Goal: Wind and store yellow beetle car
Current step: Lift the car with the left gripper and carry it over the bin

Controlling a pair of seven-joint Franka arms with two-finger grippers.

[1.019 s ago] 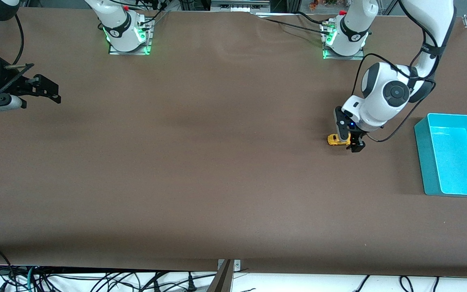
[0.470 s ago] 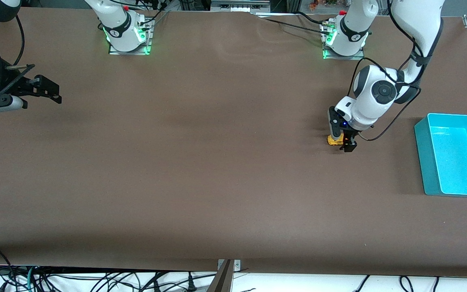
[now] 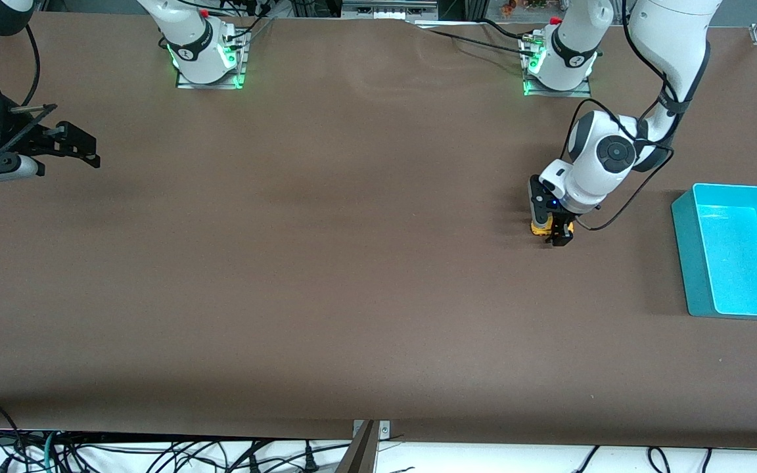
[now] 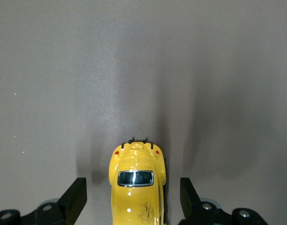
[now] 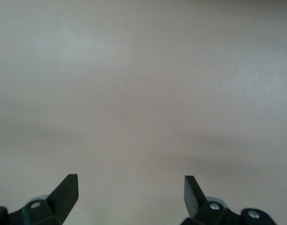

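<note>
Bin: a teal bin (image 3: 684, 256) is being seen on the counter (image 3: 326, 276) at the left arm's end, a little nearer to the front camera than the car; nothing is visible inside it.

Yellow beetle car: the yellow beetle car (image 4: 137, 187) is standing on its wheels on the counter, toward the left arm's end, near the bin but apart from it; in the front view only a small yellow part (image 3: 539, 228) is showing under the gripper.

Left gripper: the left gripper (image 4: 133, 199) is being held low over the car, with one finger on each side of the body.

Fingers of the left gripper: the fingers (image 4: 75, 199) are being kept apart; bare counter is visible between each finger and the car, so nothing is being grasped.

Key relation: the long axis of the car is running straight out between the fingers, so the fingers are facing its two long sides; the car is lying closer to one finger than to the other.

Judgement: a closing on the car's flanks is probably being prepared; the winding and storing are not yet done.

Right gripper: the right gripper (image 5: 130, 194) is waiting over bare counter at the right arm's end (image 3: 66, 146), well apart from the car, with its fingers spread and empty.

Nearer arm: the left arm is clearly the nearer one.
</note>
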